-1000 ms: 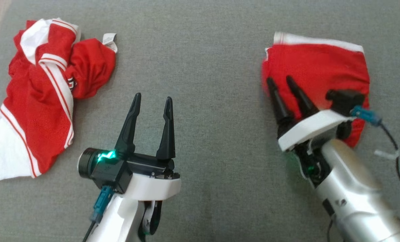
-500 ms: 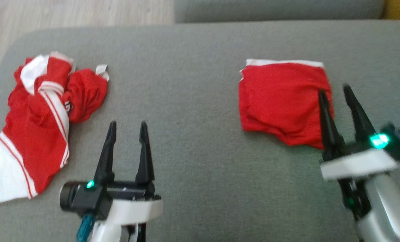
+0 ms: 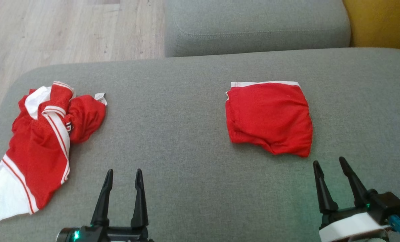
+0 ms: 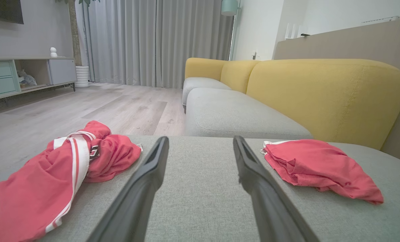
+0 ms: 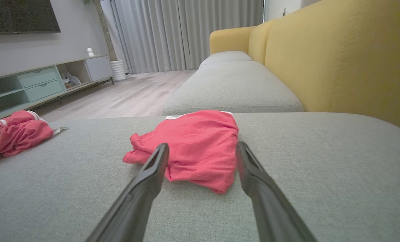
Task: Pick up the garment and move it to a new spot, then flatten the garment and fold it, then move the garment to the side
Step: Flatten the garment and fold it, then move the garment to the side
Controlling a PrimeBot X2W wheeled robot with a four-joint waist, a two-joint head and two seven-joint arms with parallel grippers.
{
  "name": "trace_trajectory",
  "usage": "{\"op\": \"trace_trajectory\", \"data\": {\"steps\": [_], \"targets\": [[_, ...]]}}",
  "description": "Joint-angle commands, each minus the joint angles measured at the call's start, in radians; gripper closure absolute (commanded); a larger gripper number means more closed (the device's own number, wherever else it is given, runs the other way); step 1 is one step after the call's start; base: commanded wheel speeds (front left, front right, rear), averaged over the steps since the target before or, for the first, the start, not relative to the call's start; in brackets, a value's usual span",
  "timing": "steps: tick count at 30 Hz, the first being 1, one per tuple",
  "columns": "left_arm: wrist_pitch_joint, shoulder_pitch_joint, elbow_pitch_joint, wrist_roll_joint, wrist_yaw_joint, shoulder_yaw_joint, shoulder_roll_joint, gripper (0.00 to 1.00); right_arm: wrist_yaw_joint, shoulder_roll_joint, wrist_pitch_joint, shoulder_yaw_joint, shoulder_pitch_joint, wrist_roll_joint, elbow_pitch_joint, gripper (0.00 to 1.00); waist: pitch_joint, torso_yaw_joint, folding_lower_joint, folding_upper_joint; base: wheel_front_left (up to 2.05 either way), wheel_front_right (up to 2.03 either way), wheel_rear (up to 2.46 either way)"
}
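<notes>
At the far left of the grey sofa seat [image 3: 186, 188], a crumpled red-and-white jersey [image 3: 38, 144] lies in a heap. Just right of it, the left gripper [image 3: 124, 170] points across bare fabric, its two dark fingers spread apart and empty. Further right, the folded red garment [image 3: 270, 117] lies flat, a white band along its far edge, and near its front right corner the right gripper [image 3: 328, 160] stands spread wide, clear of the cloth.
</notes>
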State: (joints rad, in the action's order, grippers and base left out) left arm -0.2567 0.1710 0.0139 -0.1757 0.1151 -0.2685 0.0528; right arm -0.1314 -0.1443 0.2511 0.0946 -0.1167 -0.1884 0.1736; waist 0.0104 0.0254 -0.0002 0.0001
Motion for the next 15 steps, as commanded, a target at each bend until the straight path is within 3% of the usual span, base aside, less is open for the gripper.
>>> {"op": "trace_trajectory", "data": {"steps": [1,15], "targets": [[-0.005,-0.025,0.024,0.01,-0.003,0.037,-0.003,0.0,0.001,-0.002,0.011,0.009,0.02,0.011,-0.036,0.0,-0.002,0.003,0.0002,-0.0001,0.0,0.0,0.0],[-0.005,-0.014,0.011,0.023,-0.007,0.051,-0.003,0.0,0.001,0.017,0.011,0.01,0.019,0.057,-0.045,0.0,-0.011,0.001,0.0002,-0.0001,0.0,0.0,0.0]]}}
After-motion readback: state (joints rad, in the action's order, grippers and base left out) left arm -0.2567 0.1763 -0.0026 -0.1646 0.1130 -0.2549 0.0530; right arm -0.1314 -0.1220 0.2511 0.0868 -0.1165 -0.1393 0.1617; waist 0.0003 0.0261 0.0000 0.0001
